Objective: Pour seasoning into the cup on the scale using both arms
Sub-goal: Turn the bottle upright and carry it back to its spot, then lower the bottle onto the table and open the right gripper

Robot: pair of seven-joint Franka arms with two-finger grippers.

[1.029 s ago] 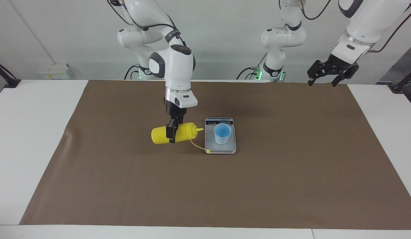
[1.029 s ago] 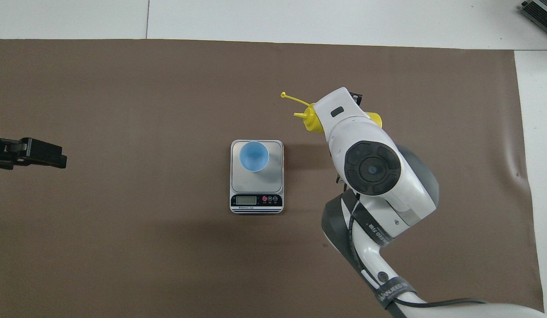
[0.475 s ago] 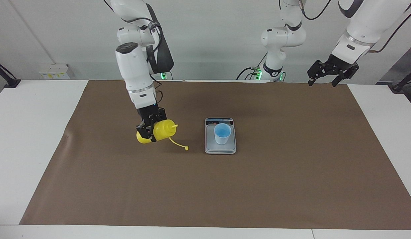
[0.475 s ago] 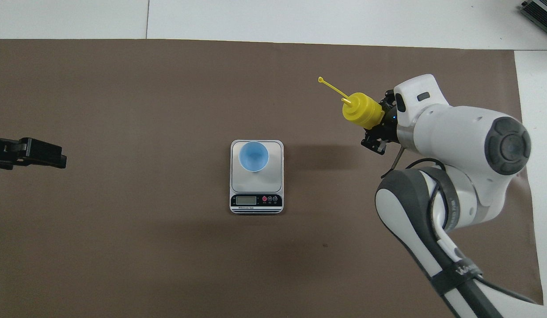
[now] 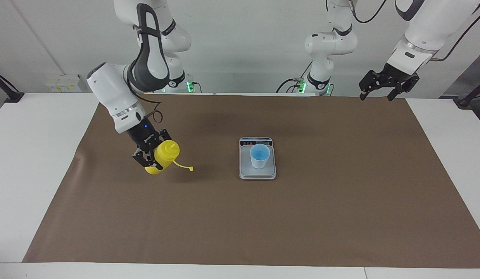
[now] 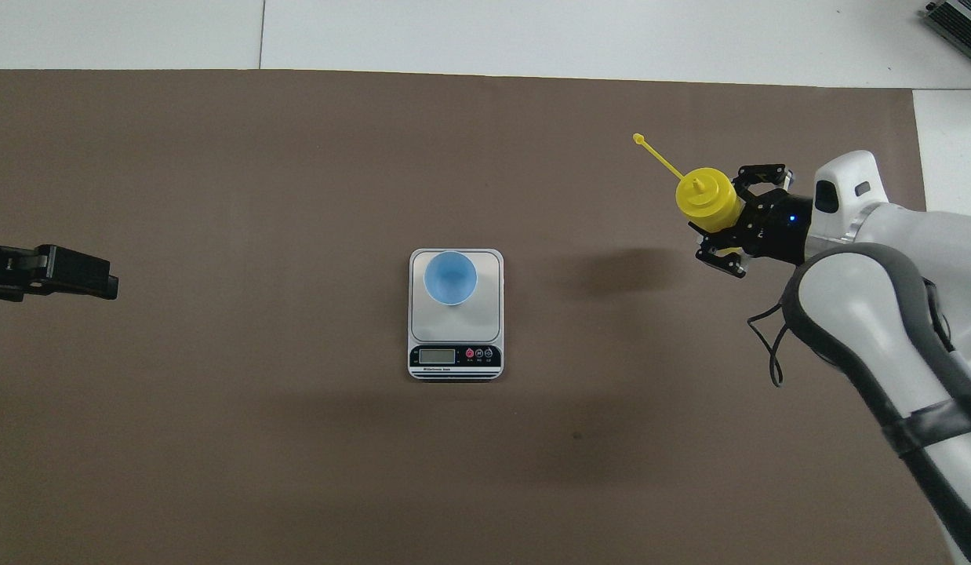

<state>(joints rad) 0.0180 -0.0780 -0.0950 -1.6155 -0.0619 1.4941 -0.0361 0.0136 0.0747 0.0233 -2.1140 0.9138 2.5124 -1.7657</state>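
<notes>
My right gripper (image 5: 154, 156) is shut on the yellow seasoning bottle (image 5: 165, 153) and holds it tilted, nozzle up, low over the brown mat toward the right arm's end. The bottle's tethered cap (image 5: 190, 168) hangs beside it. In the overhead view the bottle (image 6: 705, 198) sits in the right gripper (image 6: 722, 215). The light-blue cup (image 5: 259, 155) stands upright on the scale (image 5: 257, 174) at mid table; the overhead view shows the cup (image 6: 450, 277) on the plate of the scale (image 6: 490, 312). My left gripper (image 5: 383, 88) waits open and raised at the left arm's end, and its tip (image 6: 70, 271) shows in the overhead view.
A brown mat (image 5: 325, 217) covers most of the white table (image 5: 30, 155). The scale's dark display strip (image 6: 455, 356) faces the robots.
My right gripper has carried the bottle away from the scale toward the right arm's end and turned it from lying sideways to nozzle up. The left arm, cup and scale have not moved.
</notes>
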